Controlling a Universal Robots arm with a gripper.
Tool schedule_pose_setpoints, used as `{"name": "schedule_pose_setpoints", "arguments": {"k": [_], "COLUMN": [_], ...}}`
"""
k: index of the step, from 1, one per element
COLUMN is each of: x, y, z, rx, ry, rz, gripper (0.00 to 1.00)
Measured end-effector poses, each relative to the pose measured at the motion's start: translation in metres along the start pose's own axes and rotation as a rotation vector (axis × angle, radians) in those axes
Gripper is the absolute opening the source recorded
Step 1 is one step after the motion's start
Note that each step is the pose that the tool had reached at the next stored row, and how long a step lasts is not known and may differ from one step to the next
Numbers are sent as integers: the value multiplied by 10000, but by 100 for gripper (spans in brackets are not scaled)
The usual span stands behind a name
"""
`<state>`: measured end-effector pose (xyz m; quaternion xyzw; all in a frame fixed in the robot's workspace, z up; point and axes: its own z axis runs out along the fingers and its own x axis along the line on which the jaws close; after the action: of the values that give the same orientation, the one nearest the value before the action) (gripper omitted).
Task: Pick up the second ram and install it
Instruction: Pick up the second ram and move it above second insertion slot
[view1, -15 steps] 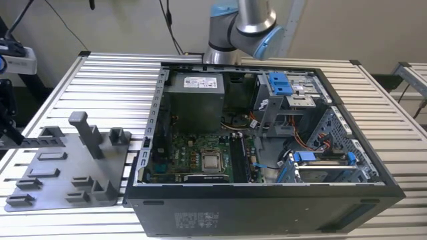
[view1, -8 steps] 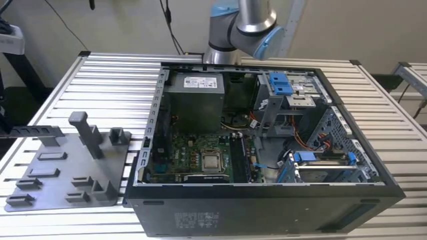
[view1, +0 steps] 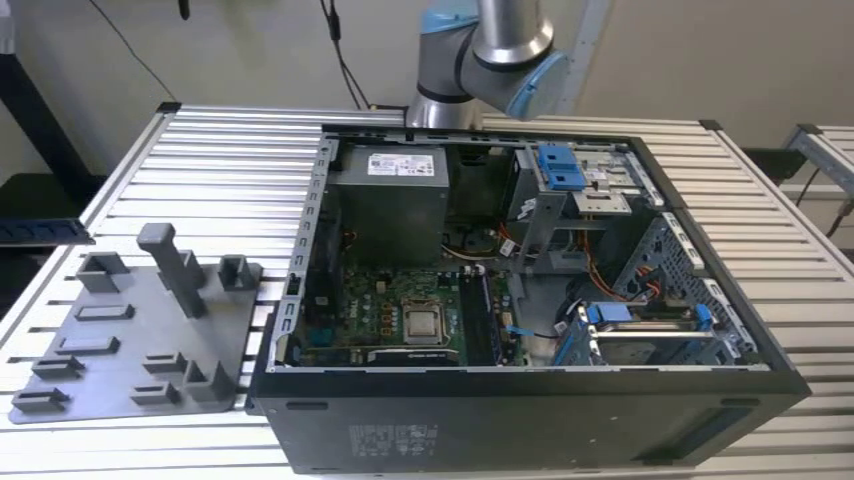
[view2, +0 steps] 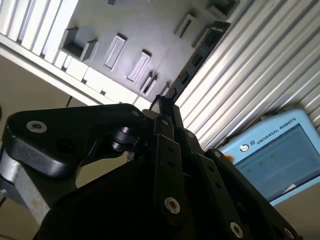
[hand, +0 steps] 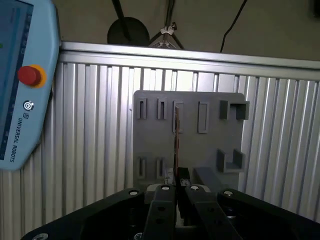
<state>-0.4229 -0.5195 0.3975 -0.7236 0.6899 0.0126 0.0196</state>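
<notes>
The second ram (hand: 176, 135) shows edge-on as a thin dark strip running out from between my fingers. My gripper (hand: 176, 188) is shut on its near end. In the second wrist view the same stick (view2: 200, 52) extends from the gripper (view2: 165, 106) as a long dark bar with chips. Its far end lies over the grey fixture plate (hand: 210, 150), well above the plate's slots and clear of them. In the exterior view the open computer case (view1: 747, 345) holds the motherboard (view1: 387, 315), with the arm (view1: 487, 50) above its back edge.
A blue teach pendant (hand: 20, 75) lies on the ribbed metal table (hand: 90, 150) beside the plate and shows again in the second wrist view (view2: 275, 150). In the exterior view the fixture plate (view1: 120, 350) with upright pegs sits to the left of the case.
</notes>
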Motion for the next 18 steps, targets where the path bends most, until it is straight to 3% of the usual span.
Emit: {"name": "schedule_pose_setpoints", "arguments": {"k": [3,13,18], "x": [-6,-6,-2], "y": [2,-2,-51], "z": [-113,-113,-112], "rx": [2,4,3], "ry": [3,1,1], "rz": [0,0,-1], "gripper": [14,14,14]}}
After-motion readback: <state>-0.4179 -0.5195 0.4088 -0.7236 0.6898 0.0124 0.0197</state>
